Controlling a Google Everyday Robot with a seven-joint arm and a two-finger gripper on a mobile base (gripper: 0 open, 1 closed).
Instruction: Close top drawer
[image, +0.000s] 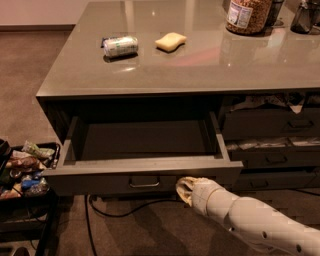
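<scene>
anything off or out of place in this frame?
Three things. The top drawer stands pulled far out. A can lies on its side on the counter. Papers stick out of the narrower drawers at right. The gripper sits at the drawer front, right of its handle.

Glossy, smooth grey worktop (200, 70) reflecting light; matt dark grey drawer (95, 183) with metal handle (144, 183); shiny metal can (120, 46); matt cream plastic-looking gripper (185, 189) at drawer front, right of handle.
</scene>
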